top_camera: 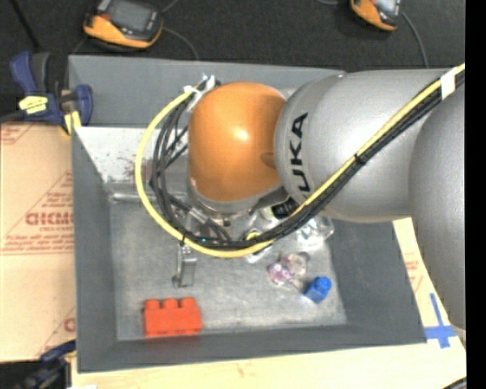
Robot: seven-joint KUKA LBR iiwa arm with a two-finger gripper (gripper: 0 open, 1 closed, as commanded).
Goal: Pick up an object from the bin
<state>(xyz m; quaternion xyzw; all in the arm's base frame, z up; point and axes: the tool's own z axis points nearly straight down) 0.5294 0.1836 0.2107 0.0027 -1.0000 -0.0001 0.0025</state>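
My gripper [182,271] hangs low over the bin floor, left of centre, under the arm's wrist. A red-orange toy brick [172,316] with studs on top lies flat near the bin's front wall, a short way in front of the gripper and apart from it. To the right lie a small clear, purplish piece [287,271] and a small blue block [316,288], touching or nearly touching each other. Nothing shows in the gripper.
The arm with its orange cover and looped cables hides the middle and back right of the bin. A crumpled clear thing [317,233] peeks out under the arm at the right. Bare floor lies left of the gripper.
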